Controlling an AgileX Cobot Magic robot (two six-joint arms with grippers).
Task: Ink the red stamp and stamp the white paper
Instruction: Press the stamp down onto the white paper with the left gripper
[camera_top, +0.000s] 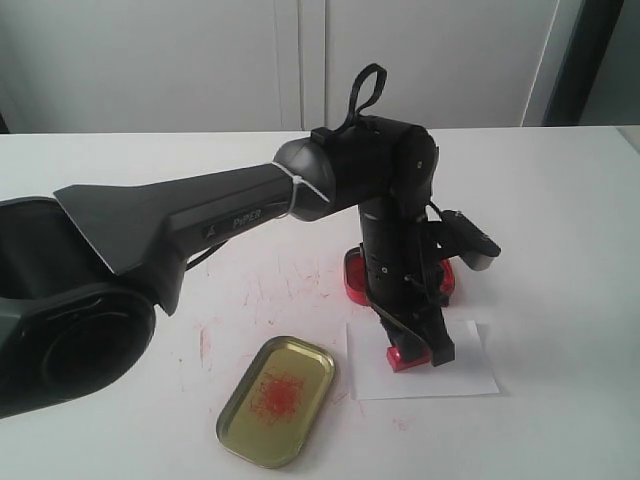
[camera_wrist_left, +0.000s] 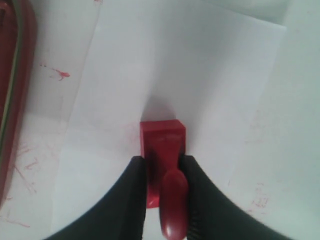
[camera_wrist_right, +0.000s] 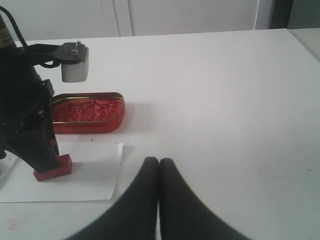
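Observation:
The red stamp (camera_top: 405, 357) stands base-down on the white paper (camera_top: 470, 370), near the sheet's left part. My left gripper (camera_top: 418, 345) is shut on its round knob; both black fingers (camera_wrist_left: 134, 190) press the handle of the red stamp (camera_wrist_left: 163, 150) from either side over the white paper (camera_wrist_left: 175, 65). The right wrist view shows the red stamp (camera_wrist_right: 52, 168) resting on the white paper (camera_wrist_right: 85, 180) under the left arm. My right gripper (camera_wrist_right: 159, 162) is shut with nothing in it, hovering over bare table to the right of the sheet. It is outside the exterior view.
The open red ink tin (camera_top: 352, 278) sits just behind the paper, partly hidden by the left arm, and shows as the red ink tin (camera_wrist_right: 87, 114) in the right wrist view. Its gold lid (camera_top: 277, 398) with a red smudge lies front left. Red scratch marks (camera_top: 270, 290) cover the tabletop.

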